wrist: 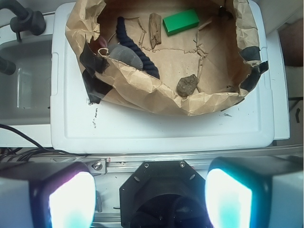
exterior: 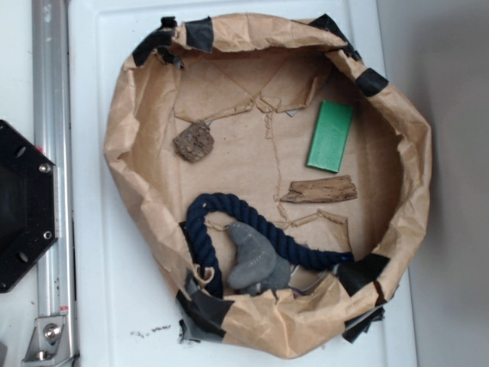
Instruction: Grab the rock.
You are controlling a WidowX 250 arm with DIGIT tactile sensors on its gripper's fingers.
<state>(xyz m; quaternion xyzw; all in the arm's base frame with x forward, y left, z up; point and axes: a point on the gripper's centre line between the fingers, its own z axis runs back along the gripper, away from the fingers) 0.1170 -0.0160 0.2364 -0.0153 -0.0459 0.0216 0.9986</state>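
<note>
The rock (exterior: 252, 258) is a rough brown chunk lying at the left of the brown paper nest (exterior: 122, 130), clear of a dark blue rope (exterior: 221, 210). The wrist view shows the rock (wrist: 127, 54) right of the centre, away from the rope (wrist: 142, 52). My gripper (wrist: 149, 199) is open, its two glowing pads (wrist: 71, 199) far apart with nothing between them. It hovers over the black robot base (wrist: 161, 190), well short of the nest and the rock. The exterior view does not show the gripper.
In the nest also lie a grey soft toy, a green block (exterior: 331, 136) and a flat wood piece (exterior: 319, 189). The nest sits on a white lid (exterior: 99, 290). A metal rail (exterior: 52, 153) and the black base (exterior: 23, 206) are at the left.
</note>
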